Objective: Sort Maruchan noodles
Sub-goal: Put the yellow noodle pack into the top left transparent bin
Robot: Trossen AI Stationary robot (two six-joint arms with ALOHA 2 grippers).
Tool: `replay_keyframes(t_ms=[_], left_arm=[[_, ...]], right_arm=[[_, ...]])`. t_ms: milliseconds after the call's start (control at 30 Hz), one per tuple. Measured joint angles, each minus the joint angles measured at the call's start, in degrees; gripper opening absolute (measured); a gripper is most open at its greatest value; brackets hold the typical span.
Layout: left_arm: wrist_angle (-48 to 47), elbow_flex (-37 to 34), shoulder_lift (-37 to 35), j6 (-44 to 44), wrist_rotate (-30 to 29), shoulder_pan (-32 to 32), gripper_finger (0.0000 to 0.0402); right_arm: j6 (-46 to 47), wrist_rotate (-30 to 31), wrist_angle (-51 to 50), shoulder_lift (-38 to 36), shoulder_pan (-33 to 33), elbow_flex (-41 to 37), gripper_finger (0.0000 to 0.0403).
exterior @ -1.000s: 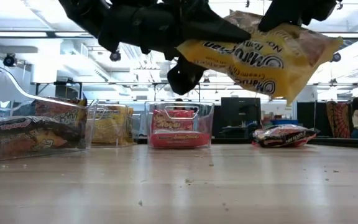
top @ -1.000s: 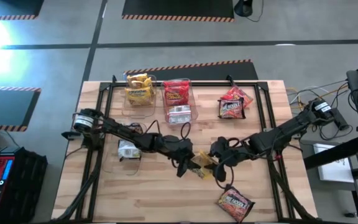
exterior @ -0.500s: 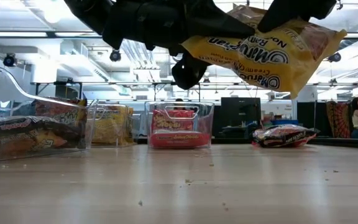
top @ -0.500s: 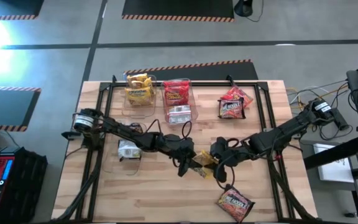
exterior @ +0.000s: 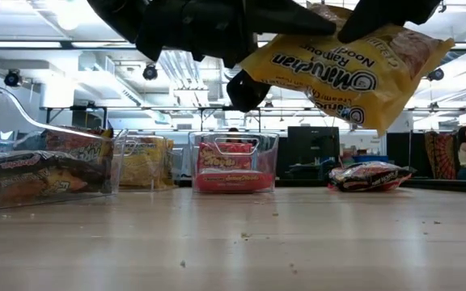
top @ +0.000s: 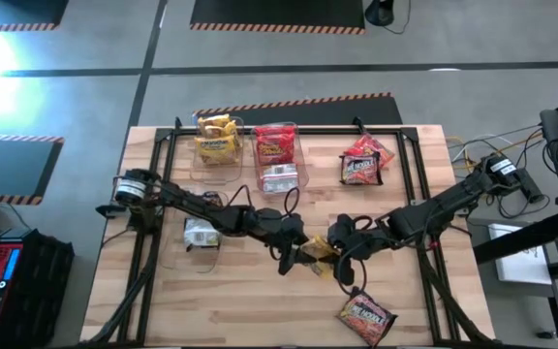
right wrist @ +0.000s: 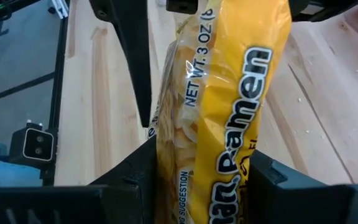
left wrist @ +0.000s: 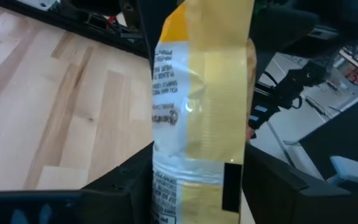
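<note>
My fingers on both the left gripper (top: 294, 254) and the right gripper (top: 334, 252) pinch one yellow noodle packet (exterior: 348, 71) from opposite ends, lifted above mid-table; it looks light, crinkly and slippery with brittle contents, so I'd grip the flat sealed edge.

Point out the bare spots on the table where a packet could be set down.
Bare wood lies along the near edge left of the dark red packet, and between the red-packet bin and the far-right packets. Crowded at centre, where both arms meet around the yellow packet.
</note>
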Motion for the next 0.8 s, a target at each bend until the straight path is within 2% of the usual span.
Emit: replay_keyframes(t_ms=[167,333,467,600,700,800], left_arm=[[-9.1,2.1,-1.3,2.7,2.6,0.4,0.0194],[-18.8,4.0,-5.0,7.9,-2.7,0.6,0.0195],[-23.9,3.4,-9.0,9.3,-3.5,1.1,0.0195],[-30.9,1.0,-13.1,8.3,-9.8,1.0,0.0195],[-29.6,-3.1,-15.2,5.5,-13.1,0.2,0.0195],[-22.0,-8.5,-16.4,3.7,-17.2,-1.4,0.0195]], right_arm=[[0.0,-0.3,-1.1,0.0,0.0,0.0,0.0144],[0.2,0.2,-2.1,0.0,0.0,0.0,0.0144],[0.2,0.1,-3.6,0.0,0.0,0.0,0.0144],[0.1,0.2,-5.1,-0.5,-0.1,0.0,0.0144],[-1.7,1.0,-4.7,-1.4,-0.3,0.0,0.0144],[-3.7,3.8,-4.6,-2.6,-0.3,0.0,0.0144]])
